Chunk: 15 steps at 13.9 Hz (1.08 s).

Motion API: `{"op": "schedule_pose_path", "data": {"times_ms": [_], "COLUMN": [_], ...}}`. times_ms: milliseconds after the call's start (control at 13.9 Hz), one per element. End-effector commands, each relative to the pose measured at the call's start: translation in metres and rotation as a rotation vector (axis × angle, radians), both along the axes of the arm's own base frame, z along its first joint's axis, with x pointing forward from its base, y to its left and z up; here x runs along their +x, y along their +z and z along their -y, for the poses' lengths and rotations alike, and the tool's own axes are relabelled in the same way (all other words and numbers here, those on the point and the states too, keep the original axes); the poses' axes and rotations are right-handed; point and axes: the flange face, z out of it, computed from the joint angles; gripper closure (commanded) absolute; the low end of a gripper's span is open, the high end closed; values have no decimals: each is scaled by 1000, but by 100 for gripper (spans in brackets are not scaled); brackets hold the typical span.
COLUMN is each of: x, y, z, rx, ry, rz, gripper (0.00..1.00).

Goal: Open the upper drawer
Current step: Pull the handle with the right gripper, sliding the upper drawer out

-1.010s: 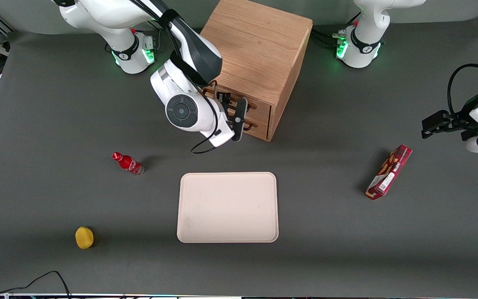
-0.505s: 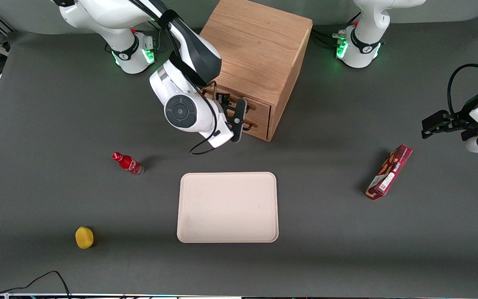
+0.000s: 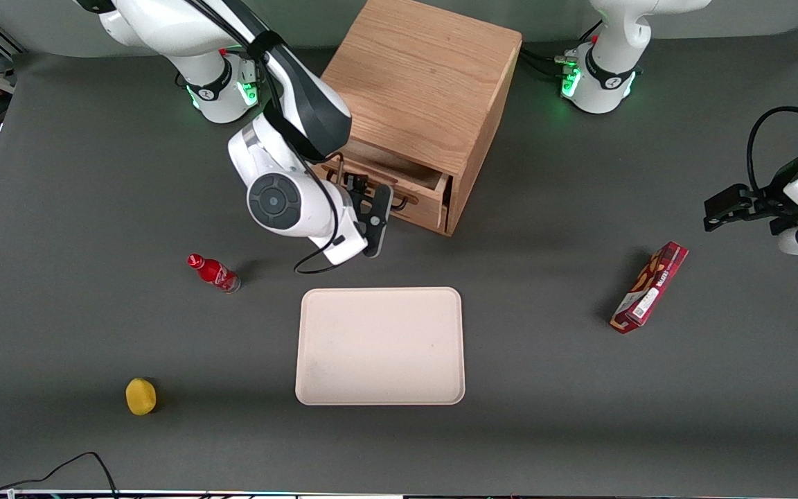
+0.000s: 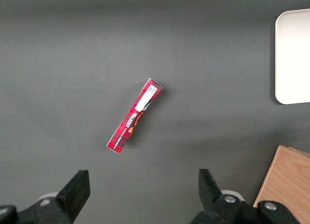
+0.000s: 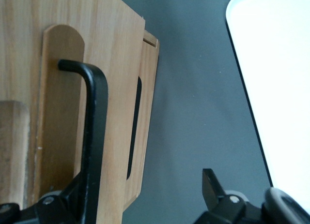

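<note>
Dark grey matte table, evenly lit, a loose black cable at its edge nearest the front camera. Oak cabinet standing farthest from that camera, upper drawer drawn partway out of it with a strip of its inside showing; gripper in front of the drawer, fingers apart, one of them against the black handle, nothing clamped. Cream tray nearer the camera than the cabinet, red bottle and yellow lump toward the working arm's end, red carton toward the parked arm's end, all well apart.
</note>
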Motion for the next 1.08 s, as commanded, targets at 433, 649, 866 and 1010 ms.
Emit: {"op": "schedule_pose_path", "data": {"times_ms": [433, 649, 866, 1010], "x": [35, 45, 55, 68], "y": [-4, -5, -5, -4], "z": [-8, 0, 14, 21], "rx": [18, 10, 2, 0], "ry": [-11, -17, -32, -43], "rz": [47, 60, 71, 83], "gripper": [0, 0, 0, 0]}}
